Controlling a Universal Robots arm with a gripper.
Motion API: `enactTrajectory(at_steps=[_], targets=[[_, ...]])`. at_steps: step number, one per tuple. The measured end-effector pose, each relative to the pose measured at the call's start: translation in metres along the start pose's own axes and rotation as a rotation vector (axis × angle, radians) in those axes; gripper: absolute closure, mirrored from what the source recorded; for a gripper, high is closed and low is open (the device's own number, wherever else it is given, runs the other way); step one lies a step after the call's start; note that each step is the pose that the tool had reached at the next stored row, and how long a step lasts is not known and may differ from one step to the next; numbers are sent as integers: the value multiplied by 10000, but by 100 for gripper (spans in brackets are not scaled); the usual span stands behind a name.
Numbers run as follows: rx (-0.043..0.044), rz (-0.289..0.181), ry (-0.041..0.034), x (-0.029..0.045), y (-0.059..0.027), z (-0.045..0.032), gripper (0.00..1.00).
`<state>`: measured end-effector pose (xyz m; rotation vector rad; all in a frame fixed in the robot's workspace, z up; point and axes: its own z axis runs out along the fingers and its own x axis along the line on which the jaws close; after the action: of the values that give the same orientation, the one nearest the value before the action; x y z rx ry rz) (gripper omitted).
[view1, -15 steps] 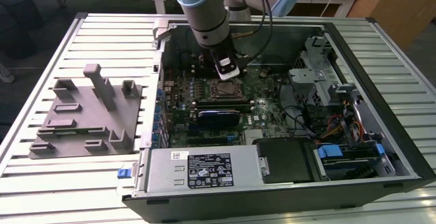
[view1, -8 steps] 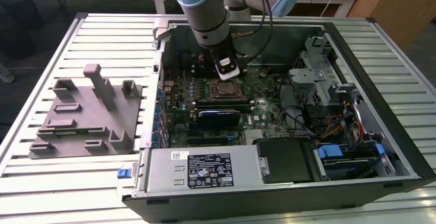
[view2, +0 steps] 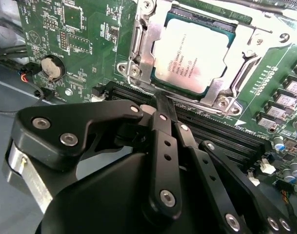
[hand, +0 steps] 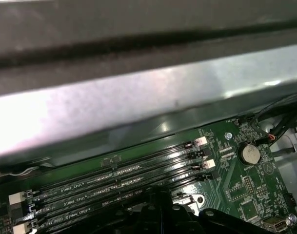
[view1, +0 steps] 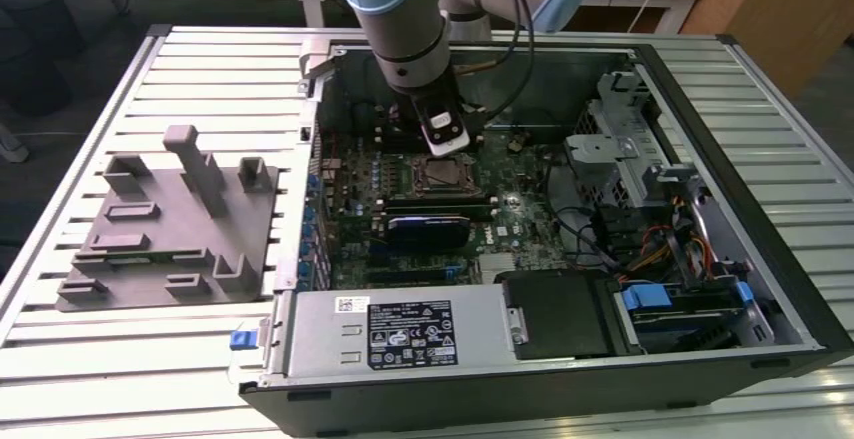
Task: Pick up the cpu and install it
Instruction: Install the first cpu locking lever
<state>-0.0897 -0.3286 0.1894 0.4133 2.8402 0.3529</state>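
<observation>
step: placement, late | silver-grey square cpu point(view2: 194, 56) seated in metal socket frame point(view2: 138, 48) on green motherboard point(view2: 55, 39) | black gripper point(view2: 160, 100) just beside, fingers together, empty | next move calls for securing the frame

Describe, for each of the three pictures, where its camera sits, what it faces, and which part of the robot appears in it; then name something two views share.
Exterior view: off the arm, above the open computer case, looking down; the arm reaches inside.
Second wrist view: on the arm, looking past the hand at the cpu seated in its socket frame.
First wrist view: on the arm, facing the memory slots and a case wall; dark hand parts sit at its edge.
Shared: both wrist views show the round coin battery.
</observation>
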Motion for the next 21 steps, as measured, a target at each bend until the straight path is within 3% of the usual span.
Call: enactTrajectory(at_steps=[16,21], targets=[[-12,3,3,2,-16,21,89],[-54,14,16,2,-25,28,89]])
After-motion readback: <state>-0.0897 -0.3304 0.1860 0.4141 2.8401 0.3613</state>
